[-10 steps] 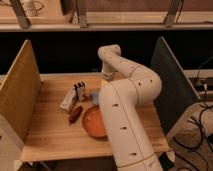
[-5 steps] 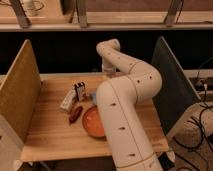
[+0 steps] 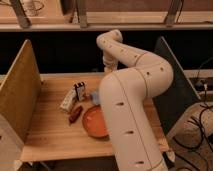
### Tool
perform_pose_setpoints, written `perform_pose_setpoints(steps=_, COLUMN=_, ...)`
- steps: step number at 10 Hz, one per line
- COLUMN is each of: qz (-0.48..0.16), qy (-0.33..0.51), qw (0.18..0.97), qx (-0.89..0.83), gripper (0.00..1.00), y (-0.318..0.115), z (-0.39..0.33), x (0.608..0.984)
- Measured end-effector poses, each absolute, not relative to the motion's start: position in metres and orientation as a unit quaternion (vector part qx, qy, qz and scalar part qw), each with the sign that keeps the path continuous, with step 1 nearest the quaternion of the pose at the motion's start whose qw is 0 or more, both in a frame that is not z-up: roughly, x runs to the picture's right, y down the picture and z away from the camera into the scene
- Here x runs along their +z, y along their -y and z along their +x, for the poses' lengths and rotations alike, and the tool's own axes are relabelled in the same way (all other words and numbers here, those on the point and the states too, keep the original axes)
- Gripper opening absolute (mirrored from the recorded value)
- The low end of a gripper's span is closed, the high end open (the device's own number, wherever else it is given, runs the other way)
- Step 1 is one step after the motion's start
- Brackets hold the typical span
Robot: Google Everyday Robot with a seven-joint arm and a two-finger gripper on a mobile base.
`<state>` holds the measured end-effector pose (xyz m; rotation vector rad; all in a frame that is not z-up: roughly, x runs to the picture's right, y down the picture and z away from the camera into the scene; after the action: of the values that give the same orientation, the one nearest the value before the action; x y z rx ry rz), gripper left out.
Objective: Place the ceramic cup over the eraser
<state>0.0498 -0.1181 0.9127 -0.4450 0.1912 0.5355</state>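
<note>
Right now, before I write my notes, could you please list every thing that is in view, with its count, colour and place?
table: 1, light wood, centre
side panels: 2, tan at the left, dark grey at the right
plate: 1, orange, mid-table, partly behind the arm
block: 1, white, lying left of the plate
small box: 1, dark and white, upright beside the block
stick-shaped thing: 1, red-brown, between block and plate
blue thing: 1, mostly hidden by the arm
cables: several, black, floor at right
arm: 1, white, over the table's right half
gripper: 1, shut, at the table's far edge, largely hidden
</note>
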Motion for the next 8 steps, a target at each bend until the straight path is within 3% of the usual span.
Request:
perform_pose_setpoints(steps=5, qz=-0.163, qy=-0.033, qw=0.958, qx=0.232, gripper=0.0, y=0.161, z=0.01, x=0.851)
perform_pose_setpoints(steps=8, qz=-0.162, qy=-0.005, qw=0.967, qx=0.197, gripper=0.0, y=0.16, z=-0.021, x=0.827)
